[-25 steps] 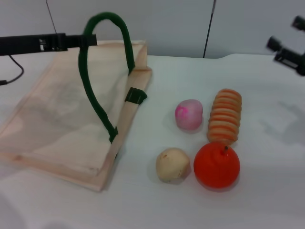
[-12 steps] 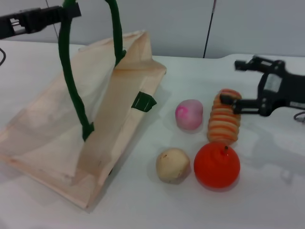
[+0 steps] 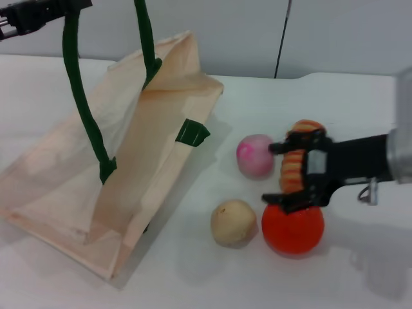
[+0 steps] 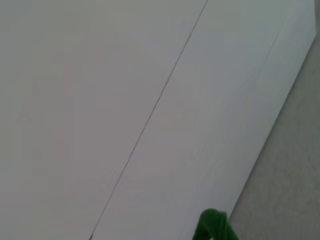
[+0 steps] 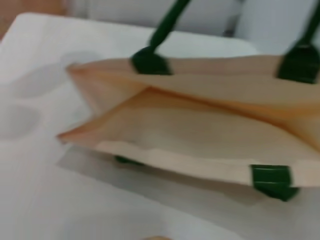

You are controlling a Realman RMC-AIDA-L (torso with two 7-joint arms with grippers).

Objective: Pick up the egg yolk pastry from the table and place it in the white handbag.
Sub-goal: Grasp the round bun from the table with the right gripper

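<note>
The egg yolk pastry [image 3: 233,223], a small pale beige ball, lies on the table just left of the orange fruit [image 3: 293,230]. The white handbag [image 3: 122,154] lies tilted at the left with its mouth pulled open; it also shows in the right wrist view [image 5: 200,125]. My left gripper [image 3: 38,13] at the top left holds one green handle [image 3: 80,109] up; the handle's tip shows in the left wrist view [image 4: 212,227]. My right gripper [image 3: 273,174] is open and empty, over the ridged pastry and the orange fruit, up and to the right of the egg yolk pastry.
A pink-and-white bun [image 3: 255,154] sits just left of the right gripper. A ridged orange-striped pastry [image 3: 295,161] lies partly behind its fingers. The white table [image 3: 193,277] runs to a wall at the back.
My right arm has come in from the right and now hovers over the ridged pastry and the orange. My left gripper has lifted the handle higher, opening the bag's mouth wider.
</note>
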